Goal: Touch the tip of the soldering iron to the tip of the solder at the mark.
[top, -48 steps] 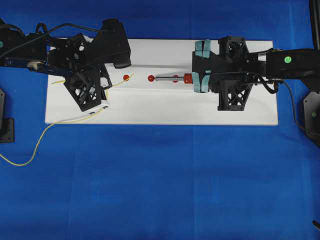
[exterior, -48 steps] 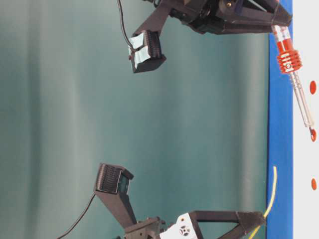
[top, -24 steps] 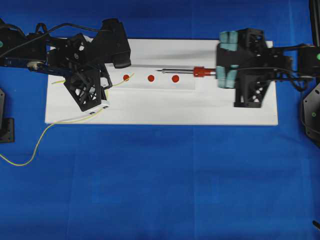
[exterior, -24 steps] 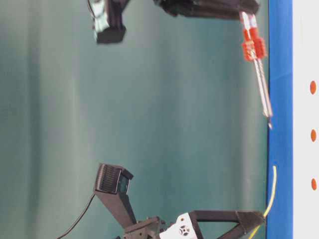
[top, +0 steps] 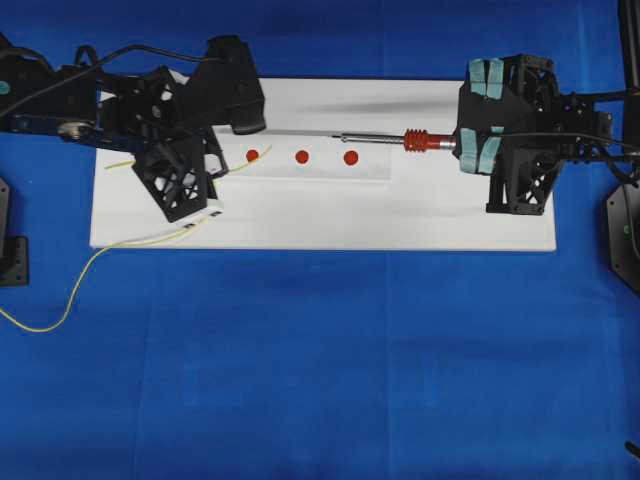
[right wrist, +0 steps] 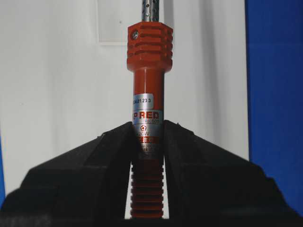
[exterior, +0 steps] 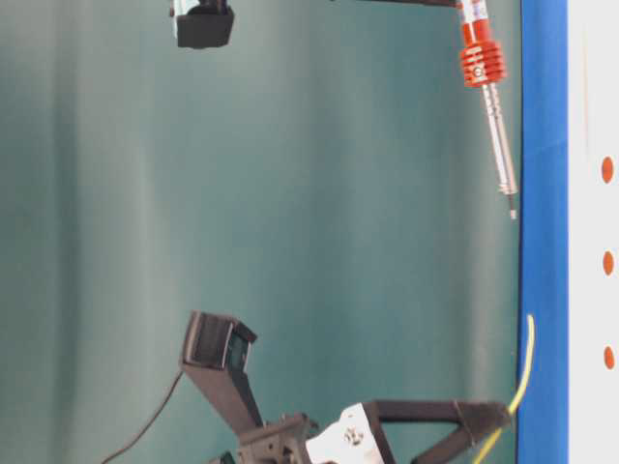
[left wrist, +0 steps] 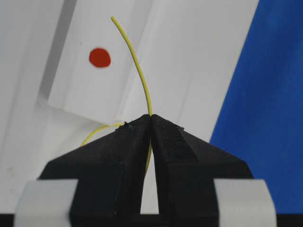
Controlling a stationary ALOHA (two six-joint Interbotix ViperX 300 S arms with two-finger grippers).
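The soldering iron (top: 400, 140) hangs level above the white board (top: 300, 215), its red handle (right wrist: 147, 94) clamped in my shut right gripper (top: 468, 143) (right wrist: 147, 126). Its silver tip points left and ends above and just left of the rightmost of three red marks (top: 350, 157). In the table-level view the soldering iron (exterior: 495, 135) floats clear of the surface. My left gripper (top: 218, 172) (left wrist: 151, 116) is shut on the thin yellow solder (left wrist: 138, 64). The solder's free end (top: 266, 149) lies just past the leftmost mark (top: 252, 155) (left wrist: 100, 57). A wide gap separates the two tips.
The marks sit on a raised white strip (top: 320, 165) on the board. The solder's long tail (top: 70, 300) trails off the board's left front onto the blue cloth (top: 320, 360). Black mounts stand at both table edges.
My right gripper has lifted the soldering iron off the middle mark and pulled it back to the right. The left gripper and solder have barely shifted.
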